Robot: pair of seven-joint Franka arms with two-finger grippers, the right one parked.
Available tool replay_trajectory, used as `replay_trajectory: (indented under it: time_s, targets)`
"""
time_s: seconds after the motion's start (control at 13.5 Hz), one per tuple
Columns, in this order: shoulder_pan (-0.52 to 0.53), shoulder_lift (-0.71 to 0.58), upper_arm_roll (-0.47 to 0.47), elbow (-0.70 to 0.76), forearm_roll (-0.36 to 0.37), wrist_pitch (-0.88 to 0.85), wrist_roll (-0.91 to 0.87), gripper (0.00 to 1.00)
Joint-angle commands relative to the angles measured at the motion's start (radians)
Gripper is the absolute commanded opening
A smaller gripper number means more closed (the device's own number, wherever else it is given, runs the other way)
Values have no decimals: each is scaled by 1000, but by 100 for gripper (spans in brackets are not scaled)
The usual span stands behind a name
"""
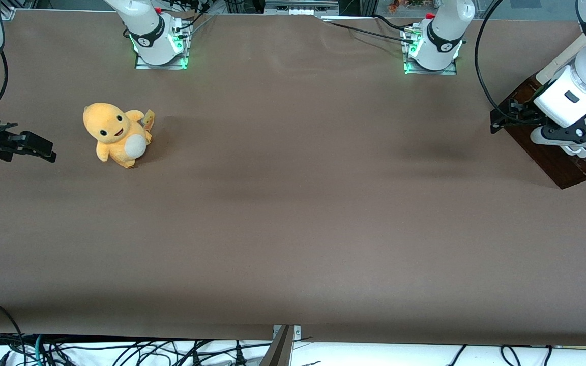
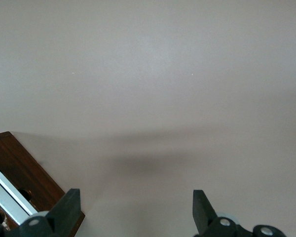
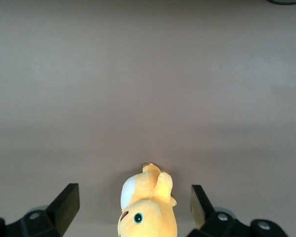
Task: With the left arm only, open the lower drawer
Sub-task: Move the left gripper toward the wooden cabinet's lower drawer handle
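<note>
Gripper (image 2: pixel 133 217) hangs spread wide, holding nothing, just off the lower drawer (image 1: pixel 557 157) at the working arm's table end; closing now misses the white bar handle (image 2: pixel 7 195) beside one finger (image 2: pixel 69 207).

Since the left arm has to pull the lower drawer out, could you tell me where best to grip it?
I would grip the white bar handle on the lower drawer front, from the open table in front of it. The bar is long and narrow, so fingers could straddle it. The pincer is open beside it.
</note>
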Motion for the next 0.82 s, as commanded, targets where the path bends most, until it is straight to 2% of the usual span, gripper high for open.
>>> replay_trajectory:
  time_s: [0.0,0.74]
  targets:
    - [-1,17,-2,36,-15,-26,-11,100]
    - [1,57,-2,36,-24,-26,-1,100]
